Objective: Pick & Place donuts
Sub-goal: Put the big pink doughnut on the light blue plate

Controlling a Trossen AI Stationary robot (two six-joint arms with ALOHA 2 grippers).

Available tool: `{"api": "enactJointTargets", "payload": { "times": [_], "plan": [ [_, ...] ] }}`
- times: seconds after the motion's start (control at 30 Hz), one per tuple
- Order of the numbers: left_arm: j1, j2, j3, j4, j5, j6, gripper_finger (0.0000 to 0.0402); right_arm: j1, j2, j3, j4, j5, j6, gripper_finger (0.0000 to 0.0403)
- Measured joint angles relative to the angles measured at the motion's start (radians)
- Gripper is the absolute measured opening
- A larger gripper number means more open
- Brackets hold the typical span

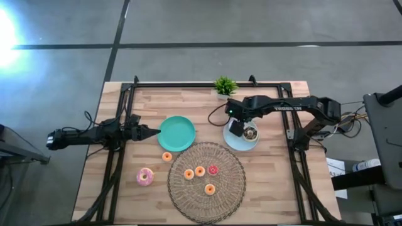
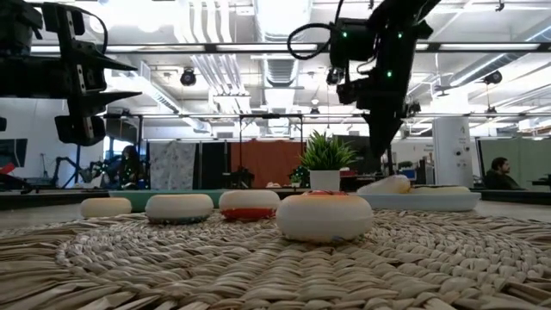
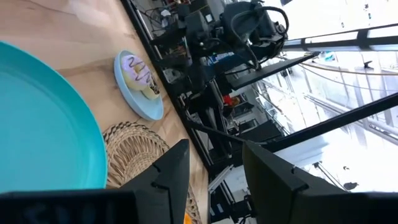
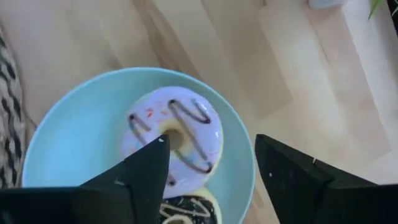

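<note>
The wooden counter (image 1: 276,188) carries a large round woven wicker mat (image 1: 206,182) near its front edge. Three small orange donuts (image 1: 200,171) and one small red donut (image 1: 213,169) lie on the mat, well apart from both grippers. Another small orange donut (image 1: 167,157) sits on the bare wood between the mat and the teal plate (image 1: 176,133). A larger pink-frosted donut (image 1: 145,176) lies on the counter to the left of the mat.

The teal plate sits left of centre, and the left gripper (image 1: 152,132) hovers just beside its left rim, its fingers apart and holding nothing. The light-blue plate (image 1: 233,140) sits right of centre and holds two larger donuts touching each other: a pale pink-frosted donut with dark drizzle (image 4: 172,136) and a dark chocolate donut (image 4: 186,210).

The right gripper (image 4: 208,165) hangs directly above the light-blue plate, fingers (image 4: 292,180) partly open, with the drizzled donut lying free on the plate below and between them. A small potted plant (image 1: 225,86) stands at the counter's back edge.
</note>
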Motion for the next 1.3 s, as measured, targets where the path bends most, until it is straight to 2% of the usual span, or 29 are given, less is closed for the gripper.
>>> {"api": "enactJointTargets", "payload": {
  "times": [0.1, 0.17, 0.27, 0.37, 0.5, 0.6, 0.8, 0.93, 1.0, 1.17, 1.3],
  "plan": [
    [0.0, 0.0, 0.0, -0.001, 0.011, -0.012, 0.0123, 0.032, -0.005, 0.033, -0.019, -0.018, -0.063, 0.0235],
    [-0.001, 0.002, 0.025, -0.064, 0.047, -0.028, 0.0119, 0.078, -0.011, 0.066, -0.016, -0.016, -0.109, 0.0235],
    [-0.006, 0.022, 0.132, -0.272, 0.097, -0.013, 0.0107, 0.141, -0.011, 0.098, -0.006, 0.014, -0.147, 0.0232],
    [-0.014, 0.075, 0.277, -0.518, 0.085, 0.067, 0.0092, 0.173, -0.011, 0.101, 0.018, 0.035, -0.134, 0.023],
    [-0.033, 0.21, 0.452, -0.815, 0.091, 0.163, 0.0078, 0.183, -0.011, 0.089, 0.01, 0.037, -0.072, 0.023],
    [-0.073, 0.338, 0.554, -0.938, 0.116, 0.235, 0.0073, 0.19, -0.01, 0.088, 0.011, 0.036, -0.043, 0.0231],
    [-0.262, 0.609, 0.657, -1.024, 0.113, 0.33, 0.0071, 0.204, -0.011, 0.098, 0.02, 0.041, -0.027, 0.0231],
    [-0.458, 0.77, 0.647, -1.045, 0.084, 0.301, 0.007, 0.208, -0.011, 0.101, 0.029, 0.065, -0.025, 0.023],
    [-0.559, 0.834, 0.638, -1.024, 0.036, 0.262, 0.007, 0.208, -0.011, 0.102, 0.039, 0.067, -0.025, 0.0231],
    [-0.744, 0.92, 0.642, -0.961, -0.076, 0.12, 0.007, 0.208, -0.011, 0.104, 0.073, 0.067, -0.036, 0.0229],
    [-0.815, 0.963, 0.638, -0.898, -0.119, 0.055, 0.007, 0.207, -0.011, 0.104, 0.095, 0.069, -0.069, 0.0229]
  ]
}}
